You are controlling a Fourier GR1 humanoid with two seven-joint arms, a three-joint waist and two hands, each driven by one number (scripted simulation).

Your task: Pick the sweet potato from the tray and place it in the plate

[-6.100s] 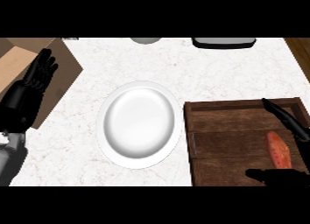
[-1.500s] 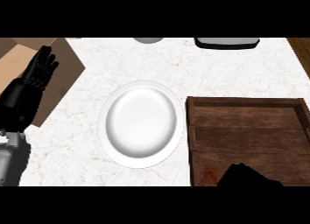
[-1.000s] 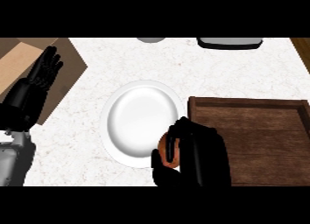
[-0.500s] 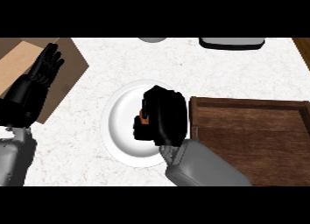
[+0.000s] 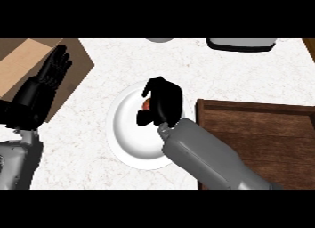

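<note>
Black and straight-fingered, the left hand (image 5: 45,84) rests open at the upper left of the frame, over a brown board (image 5: 15,67) at the counter's (image 5: 252,75) edge. At centre, the right hand (image 5: 163,101) curls round the orange sweet potato (image 5: 147,104), holding it over the white plate's (image 5: 131,147) upper part. At the right lies the dark wooden tray (image 5: 272,133), just beside the plate.
</note>
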